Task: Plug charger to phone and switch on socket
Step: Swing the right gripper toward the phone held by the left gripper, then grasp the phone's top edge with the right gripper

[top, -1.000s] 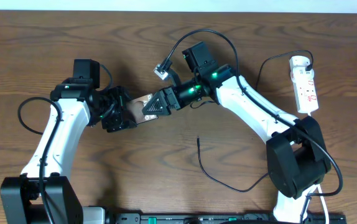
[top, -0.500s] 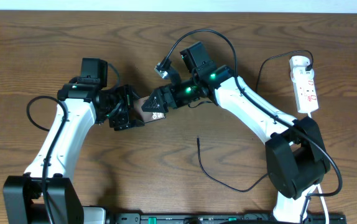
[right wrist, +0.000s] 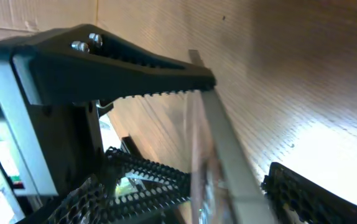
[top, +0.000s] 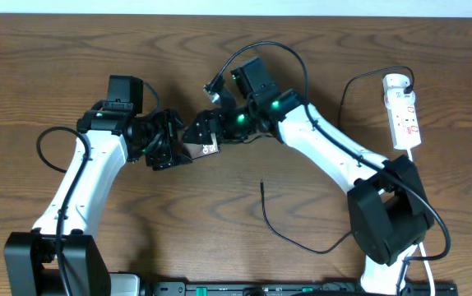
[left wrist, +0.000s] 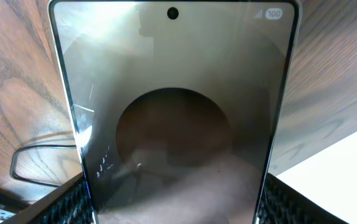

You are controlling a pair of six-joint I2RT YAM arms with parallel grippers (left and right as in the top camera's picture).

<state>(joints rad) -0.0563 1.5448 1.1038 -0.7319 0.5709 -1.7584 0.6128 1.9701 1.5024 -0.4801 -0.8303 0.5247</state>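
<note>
- The left gripper (top: pixel 173 144) was clamped on the phone (top: pixel 196 149), holding it above the wooden table (top: pixel 187 234) near the middle, well left of the socket.
- In the left wrist view the phone (left wrist: pixel 172 124) filled the frame: a flat glossy slab with rounded corners, a thin pale rim, a punch-hole lens at the top and a dark round reflection on its brownish glass.
- Ridged black pads (left wrist: pixel 73 202) pressed against both of its long edges.
- The right gripper (top: pixel 204 134) was at the phone's other end, jaws apart and straddling it.
- In the right wrist view, the phone's thin grey edge (right wrist: pixel 219 143) ran between the mesh-textured fingers (right wrist: pixel 315 190) with a gap on each side.
- The left arm's toothed finger (right wrist: pixel 116 62) met that edge at the top.
- The charger (top: pixel 261 184) lay loose on the wood, a thin black cable curving away from its small straight tip, well apart from the phone.
- The socket (top: pixel 404 115), a white elongated strip with red marks and a rounded end, lay at the right edge of the table.
</note>
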